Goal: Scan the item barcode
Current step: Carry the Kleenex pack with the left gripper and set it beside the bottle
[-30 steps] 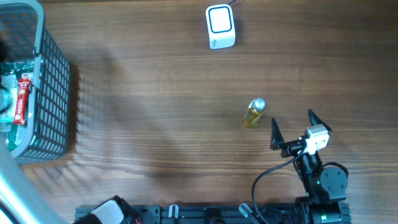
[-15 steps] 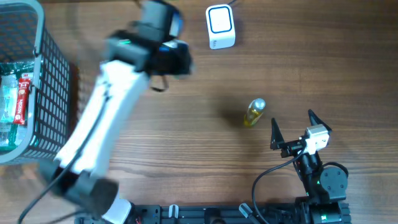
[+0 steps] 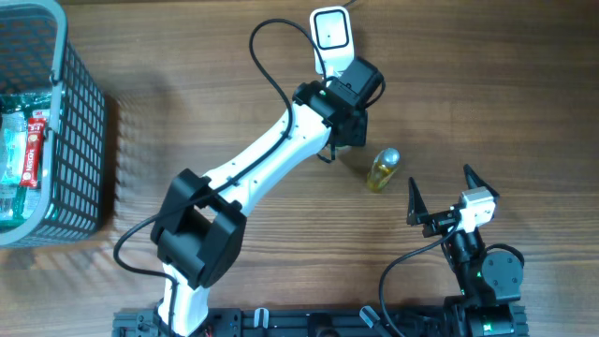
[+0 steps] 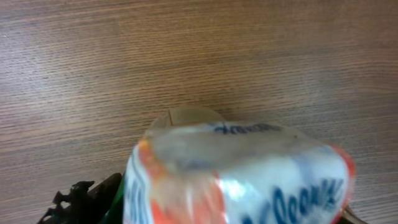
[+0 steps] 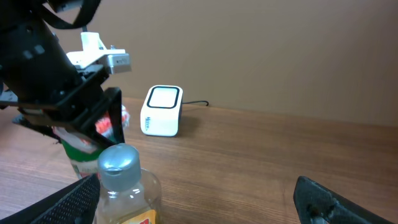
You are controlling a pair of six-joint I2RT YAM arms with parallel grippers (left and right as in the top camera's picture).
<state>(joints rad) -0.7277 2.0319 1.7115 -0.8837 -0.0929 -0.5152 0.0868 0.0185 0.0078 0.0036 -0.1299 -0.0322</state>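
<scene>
Packet (image 4: 236,180) label: white with orange-red edges and blue lettering. It's too blurred and too close to the left wrist cam to read. No barcode visible. The packets in the basket (image 3: 84,140) have red labels, but the print is too small to read.

Diff vs earlier: a second ago my left arm was barely in the overhead view, and half a second ago it was a blur left of the scanner (image 3: 331,37). Now it reaches across the table (image 3: 234,103) and sits sharp. Scanner, bottle (image 3: 383,169) and right claw (image 3: 439,178) haven't moved.

Left claw (image 3: 342,140): part-spread, letting go of the packet, which is down on the wood. The right wrist cam shows the packet's red, white and green in the jaws. The scanner is just beyond this claw and its window faces up. The bottle is just to its right and nearer my base, standing upright between the two claws.

Right claw: fingers spread full wide, holding nothing and touching nothing. The bottle is just ahead of it.
</scene>
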